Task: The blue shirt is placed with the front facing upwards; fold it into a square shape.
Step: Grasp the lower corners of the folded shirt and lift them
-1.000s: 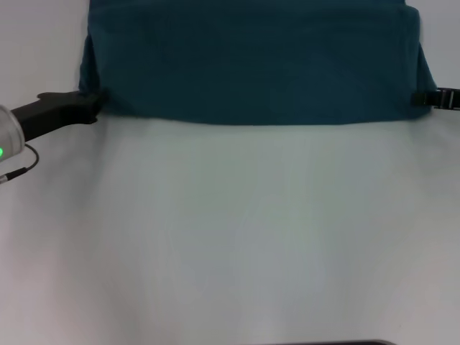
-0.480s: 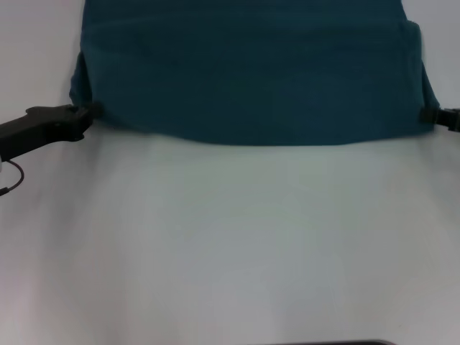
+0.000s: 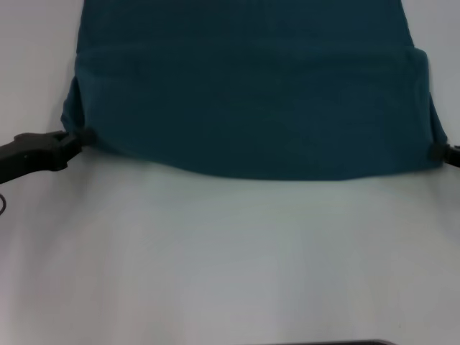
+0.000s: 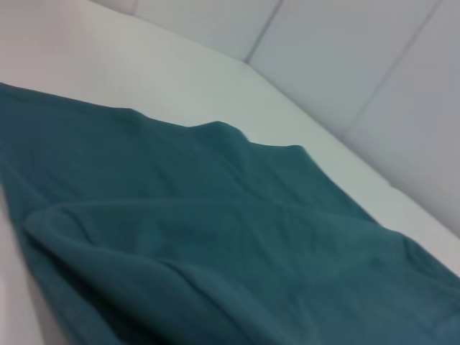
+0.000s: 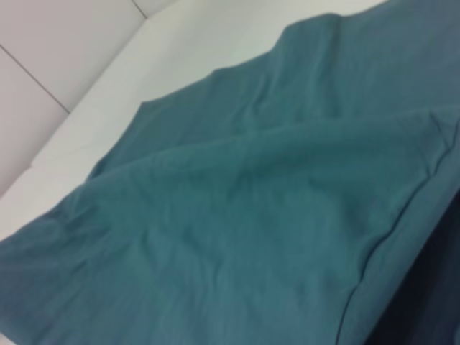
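Only the head view shows both arms: the black left gripper (image 3: 80, 136) is clamped on one near corner of the large dark teal-blue cotton shirt (image 3: 244, 108), and the black right gripper (image 3: 436, 152) is clamped on the other, at the picture's edge. The wrist views show only cloth (image 4: 215, 244) (image 5: 259, 208), the white table and pale panels (image 4: 345, 57). The shirt lies on the white table (image 3: 230, 259), its near layer doubled over and sagging between the held corners, plain side up.
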You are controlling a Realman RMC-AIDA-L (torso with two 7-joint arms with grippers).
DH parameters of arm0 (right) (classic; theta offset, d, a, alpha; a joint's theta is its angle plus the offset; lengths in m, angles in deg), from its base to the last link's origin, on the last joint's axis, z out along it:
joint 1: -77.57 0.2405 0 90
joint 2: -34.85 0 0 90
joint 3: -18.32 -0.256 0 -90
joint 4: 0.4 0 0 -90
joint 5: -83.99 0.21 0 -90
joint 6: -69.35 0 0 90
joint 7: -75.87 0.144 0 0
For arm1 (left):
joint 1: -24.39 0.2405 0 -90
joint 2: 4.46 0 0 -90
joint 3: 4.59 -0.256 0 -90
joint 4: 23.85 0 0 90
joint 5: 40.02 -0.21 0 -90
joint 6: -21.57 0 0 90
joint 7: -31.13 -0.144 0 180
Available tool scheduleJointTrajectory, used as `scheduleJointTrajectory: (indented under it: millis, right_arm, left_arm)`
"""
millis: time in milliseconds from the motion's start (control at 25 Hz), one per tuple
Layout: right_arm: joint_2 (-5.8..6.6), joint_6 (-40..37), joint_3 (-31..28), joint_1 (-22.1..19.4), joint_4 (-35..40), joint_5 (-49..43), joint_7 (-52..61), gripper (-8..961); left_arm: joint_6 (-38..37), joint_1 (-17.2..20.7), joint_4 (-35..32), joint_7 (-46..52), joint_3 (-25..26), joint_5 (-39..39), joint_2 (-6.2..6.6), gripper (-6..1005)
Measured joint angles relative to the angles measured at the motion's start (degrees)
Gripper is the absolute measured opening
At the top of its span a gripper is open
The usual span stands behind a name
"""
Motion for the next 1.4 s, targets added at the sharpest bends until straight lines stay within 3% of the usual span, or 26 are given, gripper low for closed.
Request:
scheduleJointTrajectory:
  millis: [280,720,1400]
  right_arm:
    - [-0.52,7.3,-3.3,-5.1,-1.8,0.1,-7.1,19]
    - [-0.87,15.0,-5.7,-11.1,-1.9,0.1,-16.5,20]
    - [-1.18,15.3,-5.7,-14.4,-2.0,-0.1,-17.3,20]
  left_arm:
    - [-10.0,1.7,0.4,1.6,0.0,-0.5,1.86,-1]
    - [-18.4,5.5,0.4,2.7,0.0,-1.9,4.37,-1]
    - [-20.6,6.0,0.1,2.2,0.0,-10.4,4.5,0]
